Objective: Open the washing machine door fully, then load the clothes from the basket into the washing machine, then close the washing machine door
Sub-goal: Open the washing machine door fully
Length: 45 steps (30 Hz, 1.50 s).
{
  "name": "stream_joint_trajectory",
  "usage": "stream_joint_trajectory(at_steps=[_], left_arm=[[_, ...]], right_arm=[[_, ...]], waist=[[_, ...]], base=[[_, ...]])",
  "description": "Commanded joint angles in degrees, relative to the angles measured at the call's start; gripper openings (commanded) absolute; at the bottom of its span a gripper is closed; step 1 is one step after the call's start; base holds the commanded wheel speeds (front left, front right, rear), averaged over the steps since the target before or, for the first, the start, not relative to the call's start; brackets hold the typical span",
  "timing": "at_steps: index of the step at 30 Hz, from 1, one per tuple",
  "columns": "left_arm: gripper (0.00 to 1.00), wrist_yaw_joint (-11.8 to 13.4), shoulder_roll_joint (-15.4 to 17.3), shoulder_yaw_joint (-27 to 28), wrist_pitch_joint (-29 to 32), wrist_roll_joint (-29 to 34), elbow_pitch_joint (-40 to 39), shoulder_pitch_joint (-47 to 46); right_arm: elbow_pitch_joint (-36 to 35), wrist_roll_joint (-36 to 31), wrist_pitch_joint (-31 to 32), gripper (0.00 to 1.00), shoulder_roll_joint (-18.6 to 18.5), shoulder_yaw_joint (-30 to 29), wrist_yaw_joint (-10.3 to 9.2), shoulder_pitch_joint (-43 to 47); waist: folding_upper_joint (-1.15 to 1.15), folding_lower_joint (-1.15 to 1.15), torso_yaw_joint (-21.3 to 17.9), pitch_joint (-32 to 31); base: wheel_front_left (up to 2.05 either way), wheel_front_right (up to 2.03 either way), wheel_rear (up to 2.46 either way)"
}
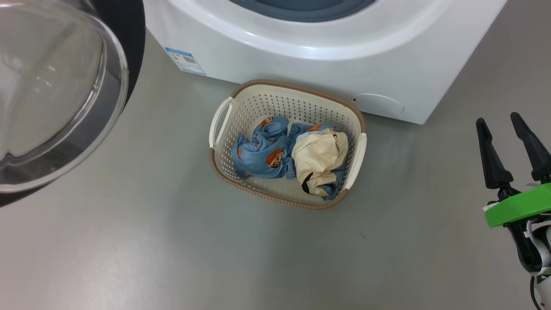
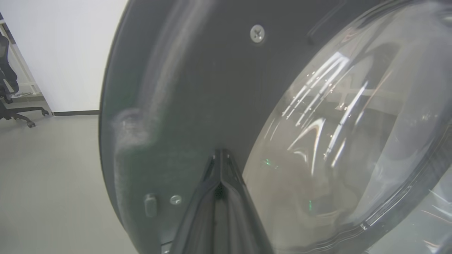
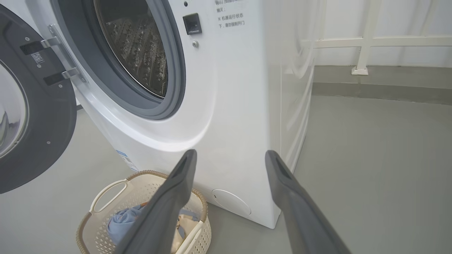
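Note:
The washing machine [image 1: 327, 47] stands with its door [image 1: 56, 86] swung open to the left, the glass bowl facing me. Steel drum [image 3: 137, 49] and blue-grey gasket [image 3: 176, 70] are exposed. The cream basket [image 1: 275, 84] sits on the floor before the machine, holding a light blue printed garment [image 1: 258, 157] and a cream one [image 1: 320, 157]. My right gripper [image 1: 499, 122] hangs open and empty to the basket's right, above the floor. In the left wrist view my left gripper [image 2: 220, 153] is shut, its tips close against the door's dark inner rim [image 2: 197, 88] beside the glass.
Grey floor [image 1: 172, 249] surrounds the basket. A blue label sticker [image 1: 185, 60] and a round white cover [image 1: 379, 103] mark the machine's lower front. An office chair [image 2: 7, 91] stands far off by a white wall; a white railing [image 3: 363, 42] runs behind the machine.

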Motion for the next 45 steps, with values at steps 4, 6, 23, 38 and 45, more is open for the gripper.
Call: stream_joint_trajectory(at_steps=[4,6,23,38,45], left_arm=[[0.0,-1.51,3.77,1.65,-0.37,1.17,-2.18,1.21],[0.0,-2.35,3.08,1.67,-0.37,1.42,-3.15,2.44],[1.0,-4.4,-5.15,-10.75,-0.37,-3.08,-19.47,18.45],[1.0,-4.41,-7.74,-22.71,-0.37,-5.3,-27.28,27.47],[1.0,-4.41,-8.77,-25.21,-0.37,-4.36,-29.49,29.38]], right_arm=[[-0.86,-0.16,-0.52,1.0,0.22,1.05,0.32,0.96],[-0.67,-0.16,-0.52,1.0,0.7,0.94,0.32,1.71],[-1.11,0.05,-0.52,1.0,4.49,-0.4,0.32,8.57],[-1.77,-0.09,-0.52,1.0,6.04,-1.46,0.32,11.24],[-1.7,-0.12,-0.52,1.0,6.08,-1.64,0.32,11.61]], waist=[[0.0,0.0,-0.66,-2.8],[0.0,0.0,-0.69,-4.06],[0.0,0.0,-2.74,-14.17],[0.0,0.0,-10.76,-17.7],[0.0,0.0,-14.88,-17.97]], base=[[0.0,0.0,0.0],[0.0,0.0,0.0],[0.0,0.0,0.0],[0.0,0.0,0.0],[0.0,0.0,0.0]])
